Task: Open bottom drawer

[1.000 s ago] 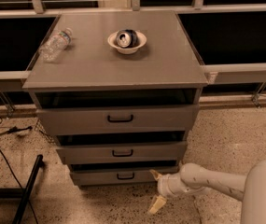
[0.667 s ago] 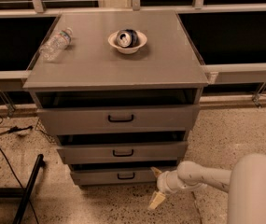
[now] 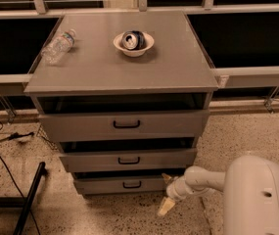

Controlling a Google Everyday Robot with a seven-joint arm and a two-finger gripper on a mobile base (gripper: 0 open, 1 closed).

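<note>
The grey cabinet has three drawers. The bottom drawer [image 3: 122,184] is the lowest and shallowest, with a small black loop handle [image 3: 131,184]. It stands slightly pulled out, with a dark gap above it. My gripper [image 3: 166,192] is low at the drawer's right end, right of the handle and not touching it. One cream finger [image 3: 165,207] points down toward the floor, another [image 3: 166,178] sits by the drawer's right corner. The white arm [image 3: 205,177] comes in from the lower right.
The middle drawer [image 3: 127,159] and top drawer [image 3: 124,125] sit above. On the cabinet top [image 3: 124,67] lie a plastic bottle [image 3: 58,45] and a white bowl [image 3: 133,43] holding a can. A black stand leg [image 3: 29,199] and cables lie on the floor at left.
The arm has swung closer to the cabinet, its body filling more of the lower right. The gripper has shifted slightly right toward the bottom drawer's right end.
</note>
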